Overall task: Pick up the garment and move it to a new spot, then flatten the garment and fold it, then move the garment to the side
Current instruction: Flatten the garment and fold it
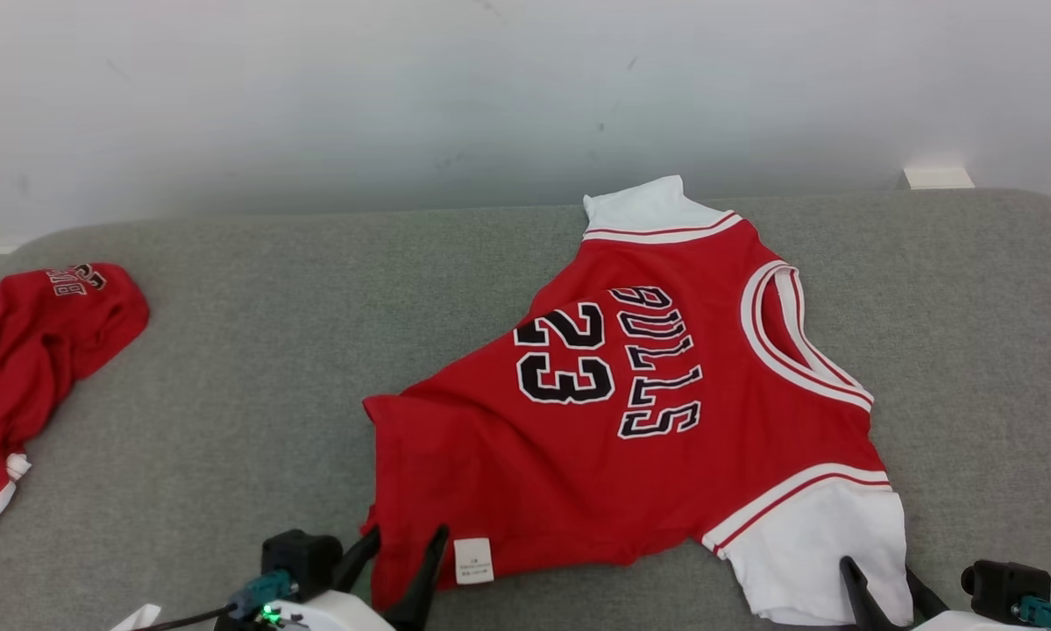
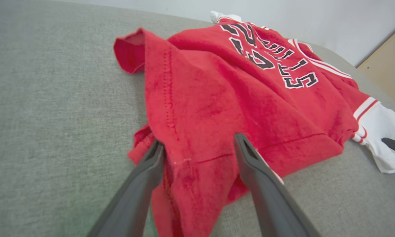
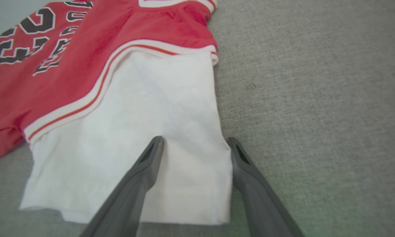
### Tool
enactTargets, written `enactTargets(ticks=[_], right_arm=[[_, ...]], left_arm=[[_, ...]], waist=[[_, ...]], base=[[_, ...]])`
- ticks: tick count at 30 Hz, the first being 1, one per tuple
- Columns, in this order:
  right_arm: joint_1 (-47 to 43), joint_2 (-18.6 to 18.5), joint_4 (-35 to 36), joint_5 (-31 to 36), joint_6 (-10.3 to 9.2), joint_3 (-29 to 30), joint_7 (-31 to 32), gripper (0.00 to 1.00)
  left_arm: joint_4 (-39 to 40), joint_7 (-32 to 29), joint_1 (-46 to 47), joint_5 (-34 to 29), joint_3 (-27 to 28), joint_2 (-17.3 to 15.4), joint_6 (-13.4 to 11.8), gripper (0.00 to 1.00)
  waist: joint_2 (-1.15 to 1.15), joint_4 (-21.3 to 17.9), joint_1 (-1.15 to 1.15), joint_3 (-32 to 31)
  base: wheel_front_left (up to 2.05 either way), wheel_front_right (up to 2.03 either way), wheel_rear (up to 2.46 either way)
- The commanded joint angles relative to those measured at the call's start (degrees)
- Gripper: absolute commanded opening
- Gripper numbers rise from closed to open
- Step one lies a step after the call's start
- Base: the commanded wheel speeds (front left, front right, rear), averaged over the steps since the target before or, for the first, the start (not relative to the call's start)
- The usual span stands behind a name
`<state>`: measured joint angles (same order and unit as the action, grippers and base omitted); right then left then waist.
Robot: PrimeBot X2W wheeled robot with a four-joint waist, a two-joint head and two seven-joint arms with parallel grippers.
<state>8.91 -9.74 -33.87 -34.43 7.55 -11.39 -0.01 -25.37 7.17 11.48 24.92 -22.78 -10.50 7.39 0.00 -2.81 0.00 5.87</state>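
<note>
Jersey fabric (image 1: 630,421) on the grey bench (image 1: 227,394) is straddled by wide-open claws: left claw (image 1: 408,531) at the near hem (image 1: 578,561), right claw (image 1: 876,570) at the white sleeve (image 1: 806,543).

Seen as a red jersey (image 1: 630,456), black white-edged "BULLS" and "23" facing up. Lies mostly spread on the grey surface (image 1: 227,394), turned sideways: neck hole (image 1: 797,333) to the right, hem to the left. Carries white trim and two white sleeves: far sleeve (image 1: 643,210) at the back edge, near sleeve (image 1: 819,548) flat at the near right. Folds under along a slant at the far left. Bunches and lifts at the near-left hem corner (image 2: 197,177), beside a white tag (image 1: 474,561).
</note>
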Motion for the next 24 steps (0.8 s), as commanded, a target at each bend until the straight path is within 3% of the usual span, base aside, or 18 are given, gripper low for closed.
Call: enactTargets(ticks=[1, 2, 5, 8, 9, 10, 11, 12, 13, 14, 24], right_arm=[[-0.4, 0.4, -2.0, -0.7, -0.13, -1.4, 1.3, 1.0], [-0.3, 0.6, -2.3, -1.1, -0.14, -2.1, 1.5, 1.0], [0.0, 1.0, -2.9, -2.7, -0.05, -4.1, 1.6, 1.0], [0.2, 1.0, -4.2, -3.7, 0.09, -6.0, 2.5, 1.0], [0.4, 1.2, -4.6, -4.1, 0.14, -6.7, 2.8, 0.91], [0.4, 1.3, -4.7, -4.6, 0.16, -7.5, 3.3, 0.66], [0.4, 1.3, -4.7, -4.6, 0.16, -7.5, 3.3, 0.66], [0.4, 1.2, -4.8, -5.0, 0.23, -8.3, 3.5, 0.43], [0.4, 1.1, -4.9, -5.4, 0.23, -8.9, 3.4, 0.28], [0.6, 1.0, -4.8, -5.8, 0.25, -9.4, 2.6, 0.0], [3.3, -3.1, 0.4, -9.4, -0.03, -10.9, -8.3, 0.0]], left_arm=[[0.2, 0.3, 0.4, 0.3, -0.2, -0.6, 0.1, 1.0], [0.4, 0.4, 0.5, 0.3, -0.4, -0.5, 0.1, 0.93], [0.8, -0.1, 0.4, 0.7, -0.8, -0.7, 0.1, 0.56], [0.9, -0.4, 0.2, 0.8, -1.0, -1.0, 0.1, 0.33], [0.9, -0.4, 0.2, 0.8, -1.1, -1.0, 0.0, 0.22], [1.1, -0.4, 0.2, 0.8, -1.1, -1.0, -0.1, 0.11], [1.1, -0.4, 0.2, 0.8, -1.1, -1.0, -0.1, 0.11], [1.2, -0.3, 0.2, 0.8, -1.1, -1.0, -0.2, 0.0], [1.3, -0.2, 0.1, 0.8, -1.2, -1.1, -0.2, 0.0], [1.4, -0.1, 0.0, 0.9, -1.2, -1.1, -0.3, 0.0], [2.0, 1.7, -0.9, 1.0, -1.0, -1.4, -1.1, 0.0]], waist=[[0.0, 0.2, 0.0, 0.1], [0.0, 0.3, 0.0, 0.1], [0.0, 0.6, 0.0, 0.3], [0.0, 0.7, 0.0, 0.3], [0.0, 0.7, 0.0, 0.3], [0.0, 0.8, 0.0, 0.3], [0.0, 0.8, 0.0, 0.3], [0.0, 0.8, 0.0, 0.2], [0.0, 0.9, 0.0, 0.2], [0.0, 1.0, 0.0, 0.1], [0.0, 0.7, 0.0, -1.6]], base=[[0.0, 0.0, 0.0], [0.0, 0.0, 0.0], [0.0, 0.0, 0.0], [0.0, 0.0, 0.0], [0.0, 0.0, 0.0], [0.0, 0.0, 0.0], [0.0, 0.0, 0.0], [0.0, 0.0, 0.0], [0.0, 0.0, 0.0], [0.0, 0.0, 0.0], [0.0, 0.0, 0.0]])
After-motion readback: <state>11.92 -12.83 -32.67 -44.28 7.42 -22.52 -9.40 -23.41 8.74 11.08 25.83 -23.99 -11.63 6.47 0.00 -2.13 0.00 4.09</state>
